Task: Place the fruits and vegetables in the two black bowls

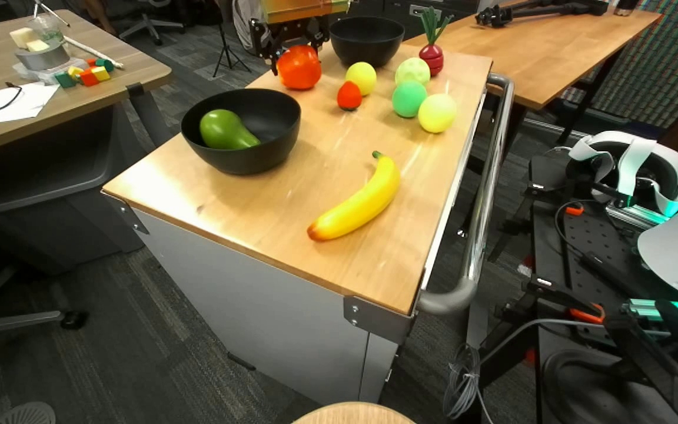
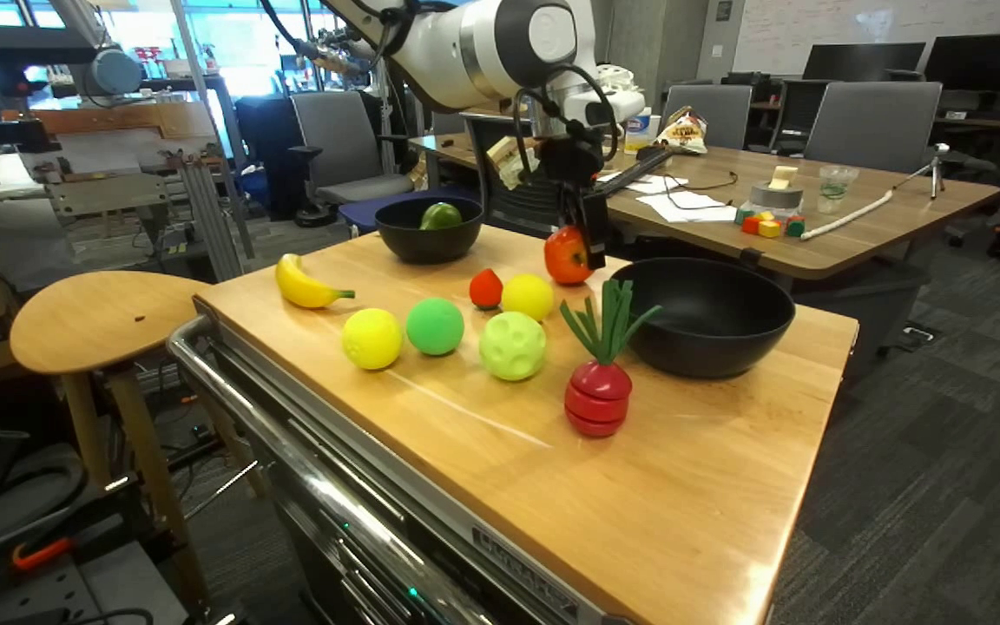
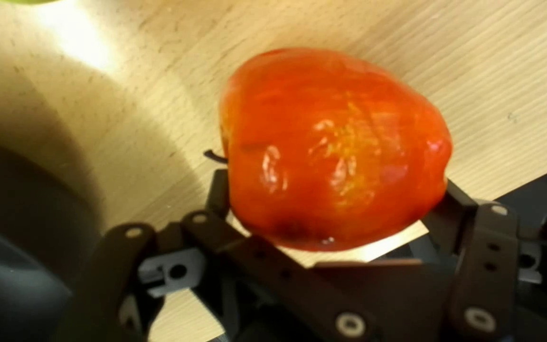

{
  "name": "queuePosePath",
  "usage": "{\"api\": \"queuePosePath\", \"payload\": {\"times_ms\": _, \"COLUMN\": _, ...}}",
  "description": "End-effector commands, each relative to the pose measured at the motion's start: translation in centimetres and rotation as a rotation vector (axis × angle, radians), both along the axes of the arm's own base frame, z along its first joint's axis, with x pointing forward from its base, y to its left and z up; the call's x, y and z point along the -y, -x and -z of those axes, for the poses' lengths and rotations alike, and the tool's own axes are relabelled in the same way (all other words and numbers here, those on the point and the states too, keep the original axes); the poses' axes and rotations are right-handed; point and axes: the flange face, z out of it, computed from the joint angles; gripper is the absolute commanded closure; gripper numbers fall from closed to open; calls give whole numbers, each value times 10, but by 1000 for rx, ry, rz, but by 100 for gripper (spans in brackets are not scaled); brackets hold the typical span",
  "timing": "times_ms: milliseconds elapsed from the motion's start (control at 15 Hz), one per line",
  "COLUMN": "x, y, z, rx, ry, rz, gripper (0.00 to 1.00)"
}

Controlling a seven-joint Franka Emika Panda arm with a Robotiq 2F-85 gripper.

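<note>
Two bowls (image 2: 700, 317), four balls (image 2: 435, 326), one banana (image 1: 360, 203), one radish (image 2: 597, 399), two red fruits (image 1: 299, 67) (plus one green fruit (image 1: 224, 128)).

In both exterior views, shines brightly on the bench (image 1: 280, 206), yet is rather dim on the floor (image 1: 139, 335). Enters as daylight through the windows (image 2: 240, 43), burning there almost to pure white. Leaves strong glare at a corner of the bench and draws thin bright streaks across its top. In the wrist view, makes a white patch at the upper left, puts small shiny spots on the orange-red fruit (image 3: 321, 142), and throws a broad, soft-edged shadow beside the black bowl (image 3: 22, 204). Looks soft there overall, and very dark on the end effector (image 3: 336, 197).
</note>
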Motion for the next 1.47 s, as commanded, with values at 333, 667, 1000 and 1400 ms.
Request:
{"api": "queuePosePath", "payload": {"times_ms": 333, "x": 37, "y": 8, "z": -106, "rx": 90, "ry": -69, "rz": 61, "gripper": 33}}
{"api": "queuePosePath", "payload": {"times_ms": 667, "x": 145, "y": 36, "z": -162, "rx": 224, "ry": -92, "rz": 220, "gripper": 33}}
{"api": "queuePosePath", "payload": {"times_ms": 1000, "x": 186, "y": 50, "z": -123, "rx": 214, "ry": -68, "rz": 250, "gripper": 33}}
{"api": "queuePosePath", "payload": {"times_ms": 1400, "x": 160, "y": 40, "z": -61, "rx": 248, "ry": -31, "rz": 138, "gripper": 33}}
